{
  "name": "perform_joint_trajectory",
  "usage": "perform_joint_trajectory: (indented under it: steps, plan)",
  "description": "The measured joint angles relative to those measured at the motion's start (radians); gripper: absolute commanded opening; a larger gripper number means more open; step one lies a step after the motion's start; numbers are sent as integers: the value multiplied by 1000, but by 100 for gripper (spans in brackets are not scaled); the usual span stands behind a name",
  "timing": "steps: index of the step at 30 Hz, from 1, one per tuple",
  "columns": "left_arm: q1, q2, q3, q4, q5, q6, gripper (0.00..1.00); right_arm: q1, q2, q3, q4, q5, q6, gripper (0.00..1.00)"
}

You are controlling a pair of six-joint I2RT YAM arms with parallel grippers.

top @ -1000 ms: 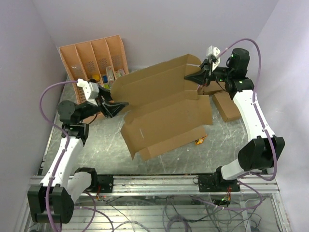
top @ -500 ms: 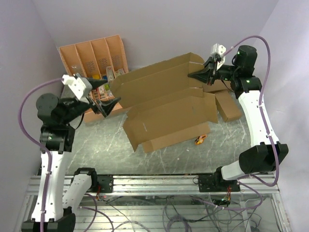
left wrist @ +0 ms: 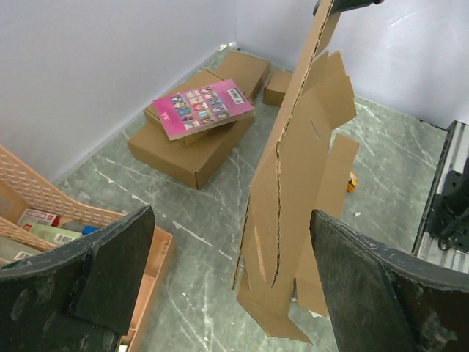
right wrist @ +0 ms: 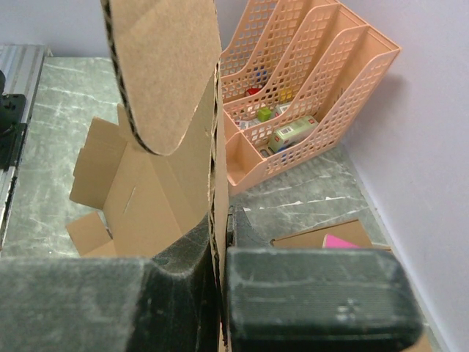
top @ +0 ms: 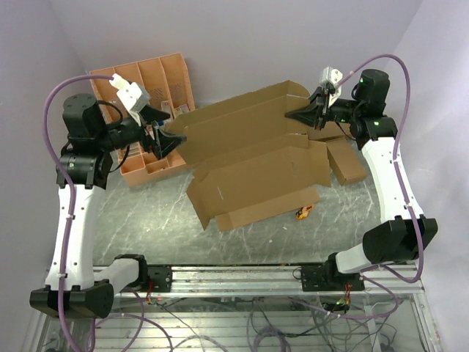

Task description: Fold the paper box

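Table [top: 139, 220]: grey-green marbled top, rail along the near edge, pale walls on three sides.

Paper box [top: 256, 169]: large plain brown corrugated cardboard sheet with flaps and slits, mid-table, running from left of centre to the right. Near half lies low on the table with flaps out toward the rail. Far half is lifted and tilted up, its high edge toward the back wall. Not closed into a box shape.

Tray [top: 168, 73]: orange-tan perforated plastic with long compartments, far left corner, leaning toward the wall. Small packets sit in its lower slots. Left arm partly hides it.

Small boxes [top: 344, 161]: ready-made brown cardboard, far right, beside the right arm. The left wrist view shows more of them behind the raised sheet, one carrying a pink booklet [left wrist: 204, 108] with rows of small pictures.

Right gripper [top: 294, 114]: at the far right top corner of the raised half. Jaws pressed together on the cardboard edge, which runs straight between the pads in its wrist view.

Left gripper [top: 173, 139]: raised, just beside the left end of the raised half. Jaws spread wide, nothing between them. In its wrist view the sheet stands edge-on beyond the fingers, touching neither.

Small orange-yellow item [top: 302, 213]: on the table at the sheet's near right edge. Too small to identify.
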Motion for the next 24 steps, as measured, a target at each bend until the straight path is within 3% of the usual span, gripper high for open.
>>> perform_joint_trajectory:
  steps: [3, 7, 14, 21, 24]
  plan:
    - [-7, 15, 7, -2, 22, -1, 94, 0, 0, 0, 0, 0, 0, 0]
    - [-29, 46, 52, -27, 29, 18, 79, 0, 1, 0, 2, 0, 6, 0]
    - [-125, 138, 158, -114, 9, 117, 69, 0, 15, 0, 2, -1, 16, 0]
    - [-171, 185, 187, -191, -25, 185, 44, 0, 30, 0, 5, -3, 21, 0]
    - [-177, 190, 190, -203, -26, 197, 25, 0, 31, 0, 8, -8, 23, 0]
